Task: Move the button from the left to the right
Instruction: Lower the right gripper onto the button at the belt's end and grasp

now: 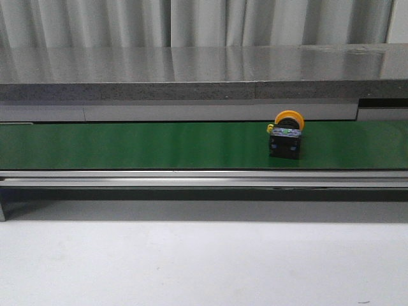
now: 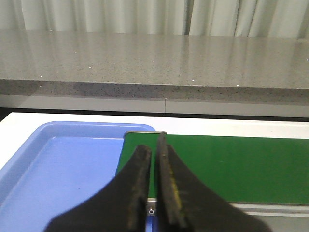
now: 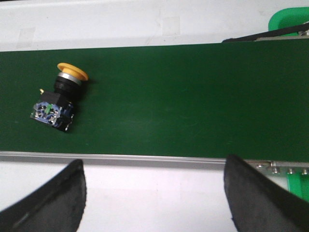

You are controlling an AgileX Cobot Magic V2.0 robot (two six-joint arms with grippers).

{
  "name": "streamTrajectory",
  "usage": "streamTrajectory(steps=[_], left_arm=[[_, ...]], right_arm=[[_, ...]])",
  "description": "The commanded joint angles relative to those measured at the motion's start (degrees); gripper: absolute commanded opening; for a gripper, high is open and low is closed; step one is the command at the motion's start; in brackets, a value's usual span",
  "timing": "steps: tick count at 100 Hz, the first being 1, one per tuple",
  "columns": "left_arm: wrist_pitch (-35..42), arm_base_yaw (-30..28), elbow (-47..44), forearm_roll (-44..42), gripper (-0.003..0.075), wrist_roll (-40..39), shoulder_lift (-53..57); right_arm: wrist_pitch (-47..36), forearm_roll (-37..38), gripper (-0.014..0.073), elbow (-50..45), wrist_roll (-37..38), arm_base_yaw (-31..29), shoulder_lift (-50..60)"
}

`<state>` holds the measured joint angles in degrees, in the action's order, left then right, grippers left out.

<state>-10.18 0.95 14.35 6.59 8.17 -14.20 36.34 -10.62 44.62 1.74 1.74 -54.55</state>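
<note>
The button point(image 1: 286, 134), with a yellow mushroom head and a black boxy body, lies on the green belt point(image 1: 159, 145) right of the middle in the front view. It also shows in the right wrist view point(image 3: 60, 97), lying on its side with the blue-green label facing the camera. My right gripper point(image 3: 153, 166) is open and empty over the white table beside the belt's rail, apart from the button. My left gripper point(image 2: 153, 151) is shut and empty, over the belt's end next to a blue tray. Neither gripper shows in the front view.
A blue tray point(image 2: 58, 169) lies at the belt's end under my left gripper. A grey stone counter point(image 1: 191, 73) runs behind the belt. A green plastic piece point(image 3: 287, 18) sits at the belt's far end in the right wrist view. White table point(image 1: 191, 261) lies in front of the belt.
</note>
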Motion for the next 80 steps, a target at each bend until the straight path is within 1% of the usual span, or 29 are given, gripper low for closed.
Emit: streamTrajectory(steps=[1,24,56,71,80], left_arm=[[4.88,0.4,1.69,0.13,0.0005,-0.09,-0.42],[4.88,0.4,1.69,0.13,0.0005,-0.09,-0.42],[4.88,0.4,1.69,0.13,0.0005,-0.09,-0.42],[4.88,0.4,1.69,0.13,0.0005,-0.09,-0.42],[4.88,0.4,1.69,0.13,0.0005,-0.09,-0.42]], right_arm=[[-4.23,-0.87,0.0552,2.47,-0.18,-0.1,-0.82],[-5.17,-0.87,0.0552,2.97,-1.74,0.7,-6.15],[-11.38,-0.87,0.0552,2.97,-2.67,6.03,-15.34],[-15.47,-0.87,0.0552,2.97,-3.12,7.28,-19.21],[-16.19,-0.87,0.0552,3.47,-3.12,7.52,-21.08]])
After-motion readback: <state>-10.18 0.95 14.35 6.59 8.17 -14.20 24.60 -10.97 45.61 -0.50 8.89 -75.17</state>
